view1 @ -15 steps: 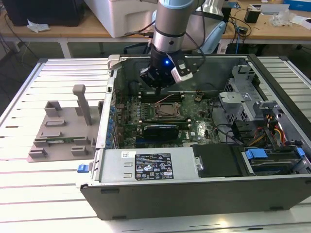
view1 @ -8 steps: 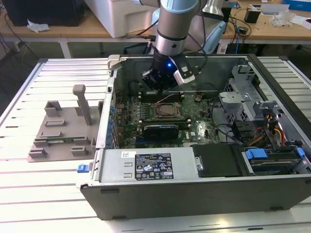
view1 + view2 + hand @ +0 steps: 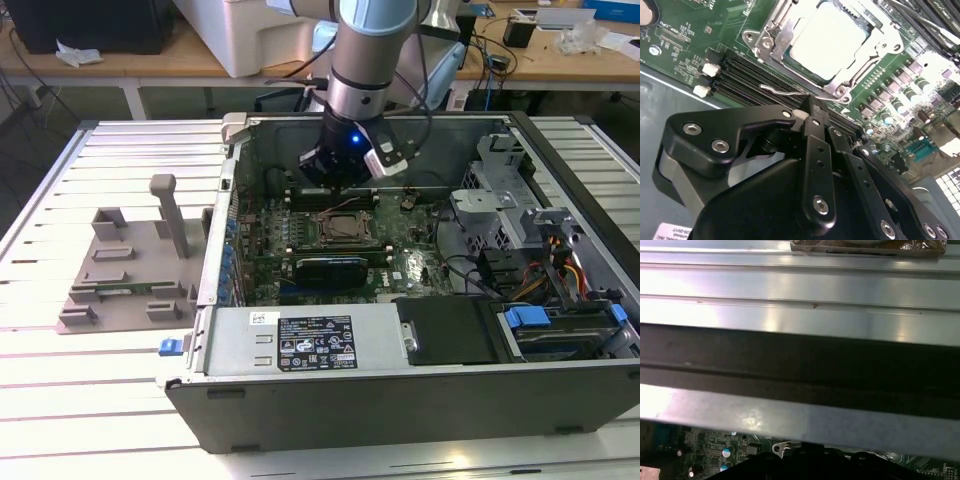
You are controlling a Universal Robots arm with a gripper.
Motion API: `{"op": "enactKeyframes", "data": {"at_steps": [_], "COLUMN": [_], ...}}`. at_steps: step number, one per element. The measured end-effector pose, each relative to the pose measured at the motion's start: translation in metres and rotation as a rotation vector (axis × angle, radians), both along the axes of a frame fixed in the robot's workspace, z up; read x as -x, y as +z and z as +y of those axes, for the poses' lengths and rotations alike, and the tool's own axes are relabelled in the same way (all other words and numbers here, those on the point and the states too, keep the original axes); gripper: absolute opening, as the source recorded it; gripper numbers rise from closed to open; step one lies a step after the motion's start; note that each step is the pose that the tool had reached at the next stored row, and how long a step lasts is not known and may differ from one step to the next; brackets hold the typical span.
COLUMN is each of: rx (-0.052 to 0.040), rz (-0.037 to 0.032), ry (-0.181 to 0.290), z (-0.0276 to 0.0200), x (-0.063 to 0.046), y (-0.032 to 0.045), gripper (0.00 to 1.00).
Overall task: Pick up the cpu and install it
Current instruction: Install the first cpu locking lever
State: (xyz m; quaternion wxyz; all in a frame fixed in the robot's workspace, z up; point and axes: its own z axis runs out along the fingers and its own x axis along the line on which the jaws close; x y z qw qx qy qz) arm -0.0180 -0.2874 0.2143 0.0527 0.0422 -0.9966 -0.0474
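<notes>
The cpu (image 3: pixel 826 40), a silvery square plate, lies flat inside the metal-framed socket (image 3: pixel 771 37) on the green motherboard; in the exterior view the cpu (image 3: pixel 346 228) sits mid-board inside the open computer case (image 3: pixel 400 400). My gripper (image 3: pixel 811 106) hovers just beside the socket with its black fingers drawn together and nothing between them. The tips are next to the socket's thin wire lever (image 3: pixel 785 92). In the exterior view my gripper (image 3: pixel 338 185) hangs low in the case, slightly behind the socket.
Black memory slots (image 3: pixel 750 75) run beside the socket. A long black expansion card (image 3: pixel 335 268) lies in front of it. The drive cage (image 3: pixel 500 190) and cables are toward the exterior view's right. A grey fixture (image 3: pixel 130 270) stands outside the case. The case wall (image 3: pixel 800 315) is close.
</notes>
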Motion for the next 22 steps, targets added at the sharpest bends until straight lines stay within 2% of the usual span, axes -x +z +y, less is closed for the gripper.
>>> {"op": "enactKeyframes", "data": {"at_steps": [13, 22], "rx": [0.0, -0.0017], "rz": [0.0014, 0.0003], "ry": [-0.017, -0.02], "z": [0.0, -0.0009], "x": [-0.018, -0.023], "y": [-0.0104, -0.0134], "gripper": [0.11, 0.11]}}
